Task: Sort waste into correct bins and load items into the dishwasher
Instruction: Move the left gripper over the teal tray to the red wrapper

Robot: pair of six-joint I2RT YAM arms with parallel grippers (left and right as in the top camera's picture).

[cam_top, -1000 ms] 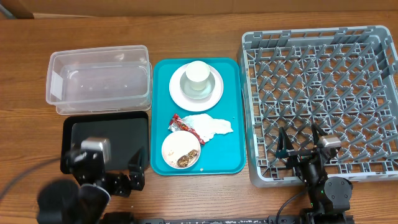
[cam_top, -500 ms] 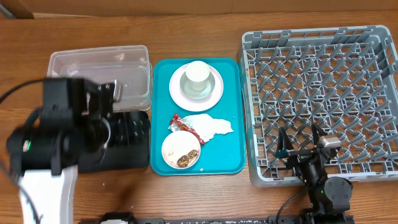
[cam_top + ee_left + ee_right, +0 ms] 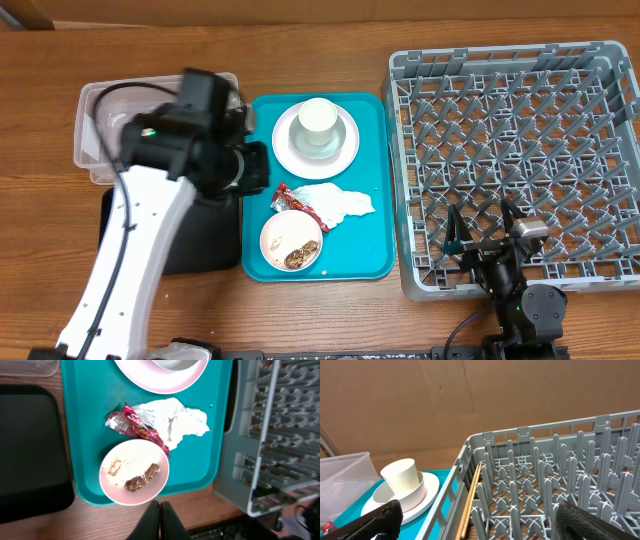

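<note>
Food scraps (image 3: 141,480) in pink bowl (image 3: 131,455) on teal tray (image 3: 87,435); left claw (image 3: 160,507) closed, empty; right claw (image 3: 482,230) wide.

bowl (image 3: 270,240): round, pale, upright at the near end of your teal tray (image 3: 375,250); holds brown scraps (image 3: 294,258) and pale crumbs.
wrapper (image 3: 292,198): small, red, at the bowl's far rim.
napkin (image 3: 345,203): white, crumpled, touching the wrapper.
plate (image 3: 284,140): white, round, carrying your cup (image 3: 318,117) upright.
tub (image 3: 100,130): clear, rectangular, left of the teal tray.
black tray (image 3: 215,235): shallow, nearer you than the tub, partly hidden.
rack (image 3: 520,150): grey, pegged, on your right.
</note>
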